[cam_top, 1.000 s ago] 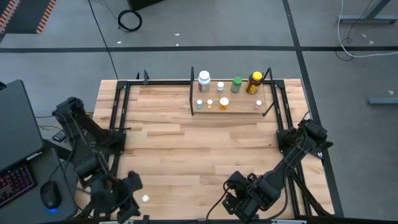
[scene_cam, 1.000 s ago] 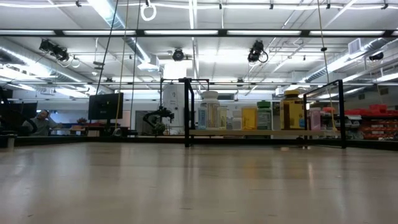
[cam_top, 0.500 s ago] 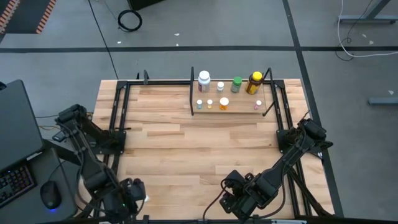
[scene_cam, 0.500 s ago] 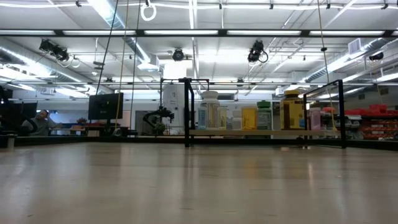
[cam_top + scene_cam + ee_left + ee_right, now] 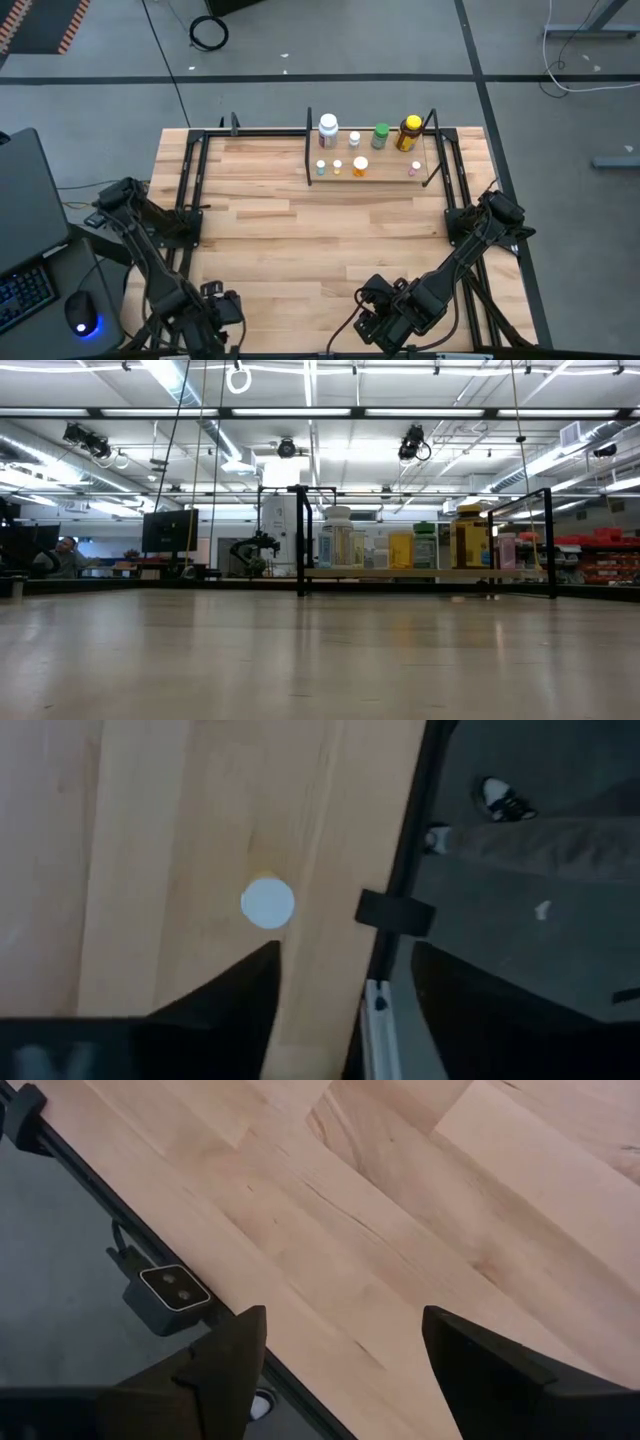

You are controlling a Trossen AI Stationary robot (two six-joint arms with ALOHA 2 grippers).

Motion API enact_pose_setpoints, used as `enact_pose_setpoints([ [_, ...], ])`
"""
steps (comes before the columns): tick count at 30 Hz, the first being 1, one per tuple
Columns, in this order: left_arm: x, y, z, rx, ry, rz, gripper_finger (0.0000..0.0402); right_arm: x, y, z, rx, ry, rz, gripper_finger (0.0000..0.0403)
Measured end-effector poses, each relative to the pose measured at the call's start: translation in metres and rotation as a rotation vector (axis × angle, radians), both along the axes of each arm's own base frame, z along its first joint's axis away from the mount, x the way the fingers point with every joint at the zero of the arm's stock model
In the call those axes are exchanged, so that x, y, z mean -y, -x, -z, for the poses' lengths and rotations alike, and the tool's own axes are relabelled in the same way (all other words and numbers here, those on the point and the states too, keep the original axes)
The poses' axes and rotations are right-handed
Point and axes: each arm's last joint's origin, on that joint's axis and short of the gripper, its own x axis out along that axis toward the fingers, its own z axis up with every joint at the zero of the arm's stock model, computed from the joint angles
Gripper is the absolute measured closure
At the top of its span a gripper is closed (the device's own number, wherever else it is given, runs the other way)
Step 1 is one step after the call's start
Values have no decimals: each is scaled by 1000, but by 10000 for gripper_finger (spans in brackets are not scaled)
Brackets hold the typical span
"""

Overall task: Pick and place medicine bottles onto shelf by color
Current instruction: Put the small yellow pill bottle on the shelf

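A small bottle with a white cap (image 5: 267, 904) stands on the tabletop near the table's near left corner. My left gripper (image 5: 345, 955) is open above it, pointing down; the cap lies just beyond one fingertip, and in the high view the gripper (image 5: 220, 308) hides it. The shelf (image 5: 385, 175) stands at the far edge and holds a large white bottle (image 5: 328, 128), a green one (image 5: 380, 135), a dark yellow-capped one (image 5: 409, 132) and several tiny ones in front. My right gripper (image 5: 385, 322) waits open over the near edge, with nothing between its fingers (image 5: 340, 1360).
A black metal frame (image 5: 190, 190) runs along the table's left, right and far edges; a black clamp (image 5: 395, 912) sits on the near rail close to the small bottle. A small camera block (image 5: 165, 1295) hangs at the near edge. A laptop (image 5: 25, 220) and mouse (image 5: 80, 325) lie left of the table.
My left gripper has sunk toward the tabletop and shifted slightly toward the table's far edge, over the small white-capped bottle, rolling its wrist on the way. That bottle showed beside the gripper in the high view and is now covered by it. The bottle has kept its place.
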Motion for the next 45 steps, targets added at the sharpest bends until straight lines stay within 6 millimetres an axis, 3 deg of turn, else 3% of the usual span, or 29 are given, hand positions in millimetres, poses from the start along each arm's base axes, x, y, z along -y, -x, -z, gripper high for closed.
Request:
enact_pose_setpoints([
  [4, 6, -2, 12, -32, -30, 7, 122, 0, 0, 0, 2, -2, 5, 126],
  [9, 10, -6, 26, -46, -86, 25, 100, 0, 0, 0, 5, 1, 4, 126],
  [19, 17, -12, 53, -99, -170, 27, 108, 0, 0, 0, 7, 4, -3, 126],
  [30, 10, -23, 55, -95, -185, -13, 111, 0, -1, 0, 10, 0, 2, 126],
  [45, 6, -28, 56, -89, -205, 32, 158, 0, 0, -1, 17, 7, 4, 126],
])
